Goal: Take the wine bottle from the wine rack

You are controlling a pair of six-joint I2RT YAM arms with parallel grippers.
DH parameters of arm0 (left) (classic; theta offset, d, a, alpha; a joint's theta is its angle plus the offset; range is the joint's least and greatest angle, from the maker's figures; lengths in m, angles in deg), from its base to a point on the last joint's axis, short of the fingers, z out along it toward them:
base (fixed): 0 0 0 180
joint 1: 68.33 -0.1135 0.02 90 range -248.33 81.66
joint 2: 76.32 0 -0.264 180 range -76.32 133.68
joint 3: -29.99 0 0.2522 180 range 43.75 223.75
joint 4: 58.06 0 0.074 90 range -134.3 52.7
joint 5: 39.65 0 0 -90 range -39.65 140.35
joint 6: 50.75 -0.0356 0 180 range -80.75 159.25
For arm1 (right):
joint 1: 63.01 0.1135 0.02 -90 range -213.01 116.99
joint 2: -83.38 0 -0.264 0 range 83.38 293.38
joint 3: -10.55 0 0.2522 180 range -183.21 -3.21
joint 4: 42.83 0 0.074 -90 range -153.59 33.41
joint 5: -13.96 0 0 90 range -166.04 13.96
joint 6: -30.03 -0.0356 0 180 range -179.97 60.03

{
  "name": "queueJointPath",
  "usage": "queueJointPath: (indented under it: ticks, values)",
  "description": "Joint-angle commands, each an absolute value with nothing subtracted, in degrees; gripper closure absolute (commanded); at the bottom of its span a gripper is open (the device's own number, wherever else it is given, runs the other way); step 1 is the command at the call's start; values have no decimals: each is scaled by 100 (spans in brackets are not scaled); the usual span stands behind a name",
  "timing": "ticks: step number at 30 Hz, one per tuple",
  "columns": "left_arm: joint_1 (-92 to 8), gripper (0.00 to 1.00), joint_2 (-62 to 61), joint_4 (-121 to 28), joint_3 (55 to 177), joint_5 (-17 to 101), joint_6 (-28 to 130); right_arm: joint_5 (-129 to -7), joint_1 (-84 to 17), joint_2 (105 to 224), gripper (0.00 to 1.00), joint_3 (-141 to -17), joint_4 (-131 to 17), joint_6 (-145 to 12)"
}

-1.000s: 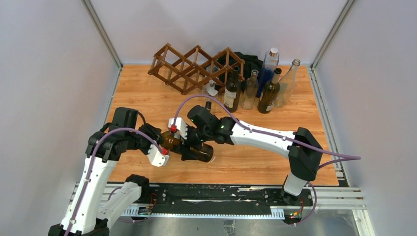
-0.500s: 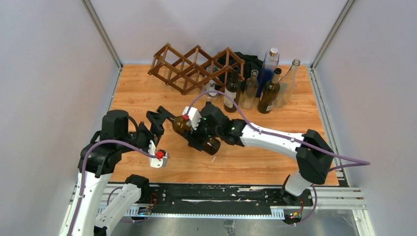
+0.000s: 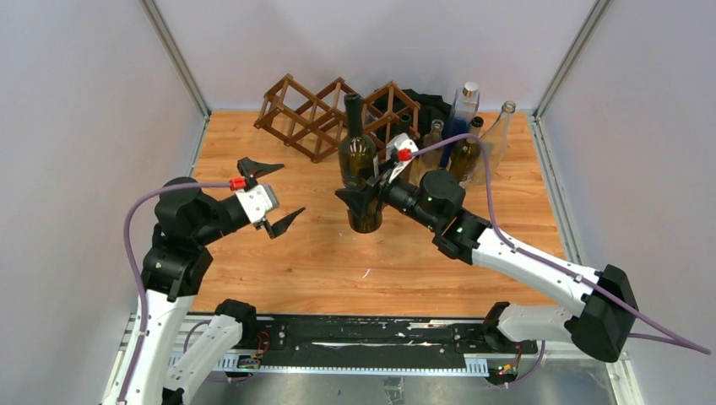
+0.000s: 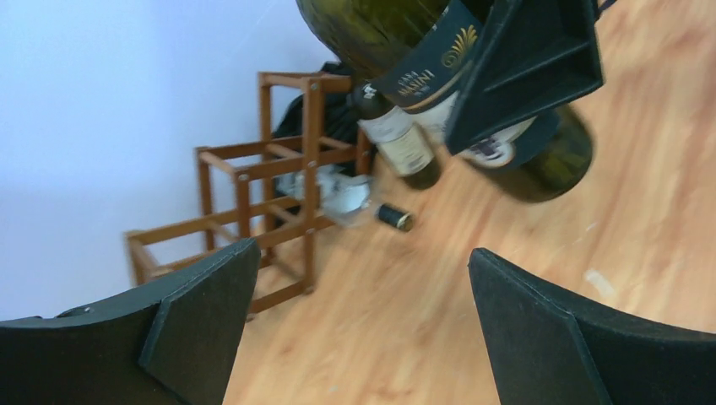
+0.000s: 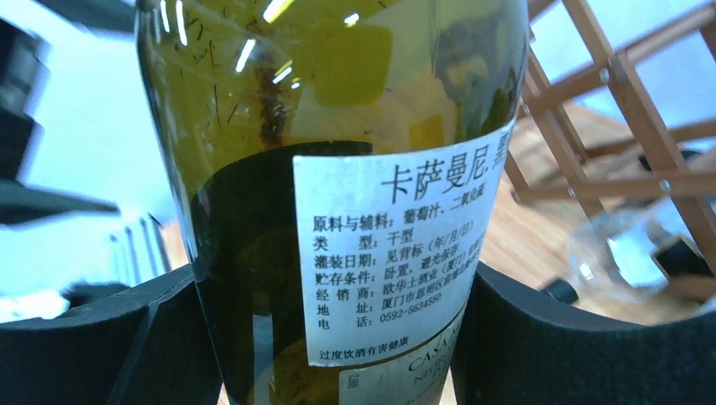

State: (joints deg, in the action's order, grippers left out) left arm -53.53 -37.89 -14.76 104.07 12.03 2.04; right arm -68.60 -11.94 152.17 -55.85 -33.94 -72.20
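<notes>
The wine bottle (image 3: 358, 160), dark green with a white label, is upright near the table's middle, in front of the wine rack (image 3: 314, 118) and clear of it. My right gripper (image 3: 368, 201) is shut on its lower body. In the right wrist view both pads press the bottle (image 5: 338, 152) at the label, with my right gripper (image 5: 338, 337) around it. I cannot tell whether the base touches the table. My left gripper (image 3: 272, 192) hangs open to the bottle's left, holding nothing. In the left wrist view my left gripper (image 4: 363, 253) faces the rack (image 4: 253, 194) and the bottle (image 4: 388, 34).
Several other bottles (image 3: 464, 143) stand at the back right, close behind the held bottle. A small clear bottle (image 4: 338, 190) with a black cap lies by the rack's foot. A dark cloth (image 3: 432, 105) lies behind the rack. Grey walls enclose the table on three sides.
The left gripper let go of the bottle, opened wide and rose. The right gripper carried the bottle toward the back and turned it from lying to upright.
</notes>
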Motion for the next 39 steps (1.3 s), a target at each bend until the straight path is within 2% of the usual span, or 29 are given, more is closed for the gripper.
queueJointPath:
  ticks: [1, 7, 18, 27, 32, 35, 38, 39]
  values:
    - [-5331, 0, -3765, -2330, 10134, 610, 2602, -6829, -1212, 15018, 100, -5977, -1743, -8177]
    - [-5324, 0, -4140, -3587, 9411, 380, 4523, -6563, -1086, 15417, 100, -6372, -901, -8950]
    - [-5086, 0, -3797, -3955, 9525, -435, 5225, -6436, -344, 16205, 100, -7202, -482, -8722]
    - [-5058, 0, -3775, -3807, 9455, -235, 5213, -6321, 18, 16332, 100, -7114, 146, -8988]
    - [-5060, 1, -3611, -3997, 9470, -587, 5592, -6314, 190, 16377, 100, -7036, 308, -9014]
    - [-5063, 9, -3560, -3955, 9513, -720, 5587, -6259, 228, 16397, 100, -7044, 277, -8966]
    - [-5065, 24, -3487, -3884, 9610, -836, 5535, -6129, 229, 16382, 100, -7067, 74, -8903]
    - [-5060, 32, -3461, -3861, 9640, -875, 5494, -6073, 227, 16376, 100, -7097, -30, -8891]
